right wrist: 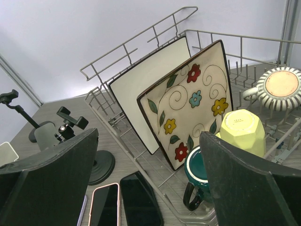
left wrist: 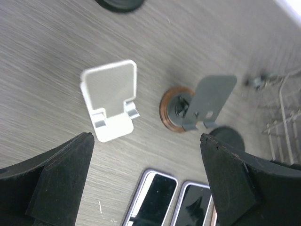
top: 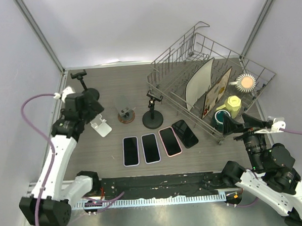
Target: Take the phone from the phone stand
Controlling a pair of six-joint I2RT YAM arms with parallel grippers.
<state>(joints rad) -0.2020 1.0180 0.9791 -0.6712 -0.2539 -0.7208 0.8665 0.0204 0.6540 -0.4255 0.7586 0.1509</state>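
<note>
A white phone stand (top: pixel 101 126) (left wrist: pixel 112 104) stands empty on the grey table, and no phone rests on any stand in view. Several phones lie flat, screen up, in a row in front of it, the leftmost a lilac-rimmed phone (top: pixel 130 150) (left wrist: pixel 153 197). My left gripper (top: pixel 92 114) (left wrist: pixel 146 141) hangs open above the table, just behind that phone and over the white stand, with nothing between its fingers. My right gripper (top: pixel 241 123) (right wrist: pixel 148 136) is open and empty at the right, next to the dish rack.
A grey stand on a brown round base (top: pixel 126 114) (left wrist: pixel 197 106) and a black stand (top: pixel 152 114) (right wrist: pixel 96 162) stand mid-table. Another black stand (top: pixel 84 86) is at the back left. A wire dish rack (top: pixel 208 54) holds plates and mugs.
</note>
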